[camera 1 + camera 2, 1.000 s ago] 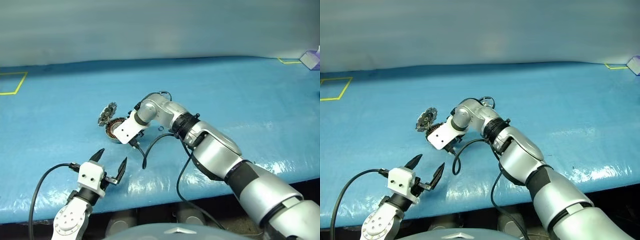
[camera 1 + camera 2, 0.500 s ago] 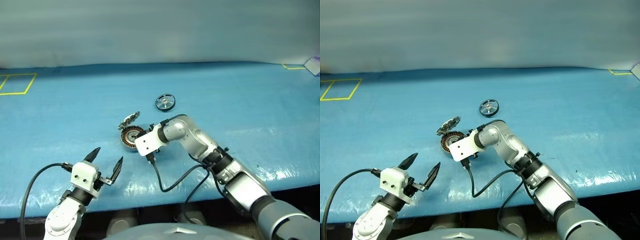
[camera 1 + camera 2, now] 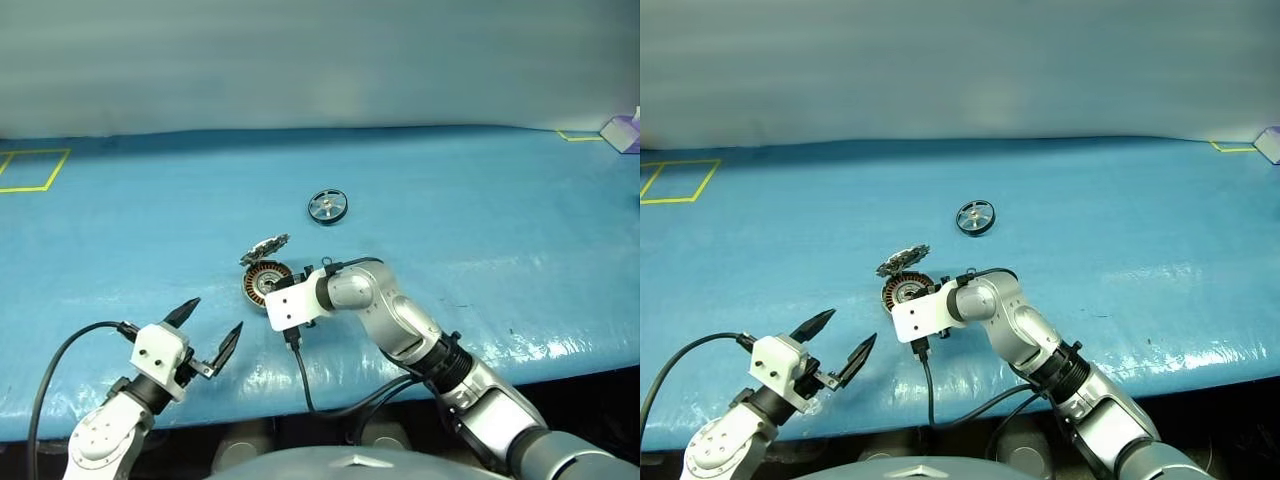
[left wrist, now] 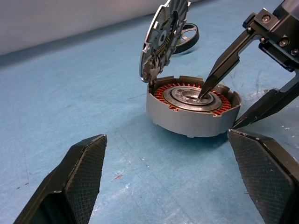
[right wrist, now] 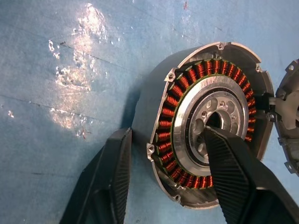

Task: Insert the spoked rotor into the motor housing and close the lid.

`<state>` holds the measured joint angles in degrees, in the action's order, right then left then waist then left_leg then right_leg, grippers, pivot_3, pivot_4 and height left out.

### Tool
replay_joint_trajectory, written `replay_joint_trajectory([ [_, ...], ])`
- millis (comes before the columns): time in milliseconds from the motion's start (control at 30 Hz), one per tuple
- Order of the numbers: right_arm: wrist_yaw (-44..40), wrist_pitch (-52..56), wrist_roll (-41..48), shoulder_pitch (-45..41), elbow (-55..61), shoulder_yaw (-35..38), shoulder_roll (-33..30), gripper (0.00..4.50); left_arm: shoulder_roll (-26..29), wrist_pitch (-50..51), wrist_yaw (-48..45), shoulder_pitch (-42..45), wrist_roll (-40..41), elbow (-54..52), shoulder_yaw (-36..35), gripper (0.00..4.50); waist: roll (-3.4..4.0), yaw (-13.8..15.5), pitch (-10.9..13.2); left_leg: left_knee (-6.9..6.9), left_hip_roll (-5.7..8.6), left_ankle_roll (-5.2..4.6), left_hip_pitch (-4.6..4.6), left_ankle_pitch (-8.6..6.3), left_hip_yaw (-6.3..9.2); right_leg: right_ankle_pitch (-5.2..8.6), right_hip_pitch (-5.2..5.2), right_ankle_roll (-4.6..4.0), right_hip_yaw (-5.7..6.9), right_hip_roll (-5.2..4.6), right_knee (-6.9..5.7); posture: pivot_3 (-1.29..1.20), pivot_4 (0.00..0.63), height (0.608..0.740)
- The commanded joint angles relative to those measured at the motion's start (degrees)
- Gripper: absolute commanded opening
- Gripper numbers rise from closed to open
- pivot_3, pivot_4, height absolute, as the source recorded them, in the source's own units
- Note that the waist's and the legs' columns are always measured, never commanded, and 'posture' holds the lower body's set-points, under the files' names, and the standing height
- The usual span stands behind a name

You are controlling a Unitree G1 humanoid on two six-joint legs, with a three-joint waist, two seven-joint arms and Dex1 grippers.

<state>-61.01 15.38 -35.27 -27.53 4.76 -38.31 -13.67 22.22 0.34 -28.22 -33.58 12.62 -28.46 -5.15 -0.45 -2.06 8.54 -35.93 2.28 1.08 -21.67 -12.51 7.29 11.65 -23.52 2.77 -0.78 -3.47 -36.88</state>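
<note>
Head views, worktop: a blue worktop [image 3: 480,210] carries the parts; yellow tape marks sit at its far left and far right corners.
Head views, motor housing: the motor housing [image 3: 262,282] sits near the middle of the worktop, with its copper windings facing up.
Head views, lid: the lid [image 3: 265,248] stands tilted up at the far edge of the housing, not closed.
Head views, spoked rotor: the spoked rotor [image 3: 328,207] lies flat on the worktop, apart from the housing, farther back and to the right.
Head views, right claw: the right claw [image 3: 908,296] is at the housing from its right side, pointing left and down.
Head views, left claw: the left claw [image 3: 208,328] hovers near the front edge, left of the housing, its fingers spread wide and empty.
Left wrist view: the housing is between the wide fingers [image 4: 79,175] but well ahead of them; one finger of the right claw has its tip in the silver centre bearing [image 4: 191,97], the other is outside the wall.
Right wrist view: the right claw [image 5: 170,172] straddles the housing wall [image 5: 152,116], one finger over the centre, one outside; the fingers are partly open, and I cannot tell if they press the wall.
</note>
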Motion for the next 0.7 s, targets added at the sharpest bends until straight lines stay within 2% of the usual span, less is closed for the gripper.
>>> replay_joint_trajectory([
  [33,-1.0,3.2,0.6,0.8,1.8,-0.9,0.0,3.66,0.2,0.3,-0.3,0.6,0.6,-1.3,-0.2,4.50,0.02,0.1,0.1,0.00,0.00,0.00,-0.02,0.00,0.01,0.00,-0.01,0.01,0.01,-0.02,0.00,0.00,0.150,0.740],
  [67,-1.3,4.7,0.9,0.3,3.5,-0.2,0.3,3.99,0.2,0.4,-0.4,0.8,0.6,-1.3,-0.1,4.50,0.01,0.1,0.1,0.00,0.00,0.00,-0.04,0.00,0.03,0.01,-0.02,0.01,0.02,-0.03,0.00,0.00,0.150,0.740],
  [333,-3.1,17.9,9.7,-0.1,18.1,7.6,2.6,3.99,0.2,0.9,-2.0,1.9,2.1,-1.3,0.4,4.50,-0.05,0.0,0.5,0.06,0.00,0.01,-0.39,0.00,0.11,0.03,-0.23,-0.02,0.06,0.01,0.01,0.00,0.150,0.740],
  [467,-3.0,28.4,21.2,3.3,24.5,19.6,4.4,3.99,1.0,2.0,-3.4,2.2,3.0,-1.9,1.0,4.50,-0.08,0.3,0.5,0.10,0.00,0.02,-0.41,-0.05,0.18,0.14,-0.22,0.00,0.12,-0.01,0.04,0.00,0.150,0.740],
  [633,5.5,29.5,25.9,9.7,20.5,28.0,2.8,3.99,2.0,3.3,-4.4,3.1,2.7,-1.6,2.0,4.50,-0.07,0.5,0.5,0.09,0.03,0.00,-0.45,-0.11,0.20,0.20,-0.22,0.05,0.14,-0.09,0.09,0.00,0.150,0.740],
  [700,12.9,28.2,26.2,11.5,16.8,30.0,5.8,3.99,2.1,3.7,-4.9,3.6,3.1,-1.4,2.3,4.50,0.03,0.4,0.6,0.10,0.02,0.01,-0.51,-0.11,0.14,0.20,-0.28,0.05,0.12,-0.09,0.07,0.00,0.150,0.740],
])
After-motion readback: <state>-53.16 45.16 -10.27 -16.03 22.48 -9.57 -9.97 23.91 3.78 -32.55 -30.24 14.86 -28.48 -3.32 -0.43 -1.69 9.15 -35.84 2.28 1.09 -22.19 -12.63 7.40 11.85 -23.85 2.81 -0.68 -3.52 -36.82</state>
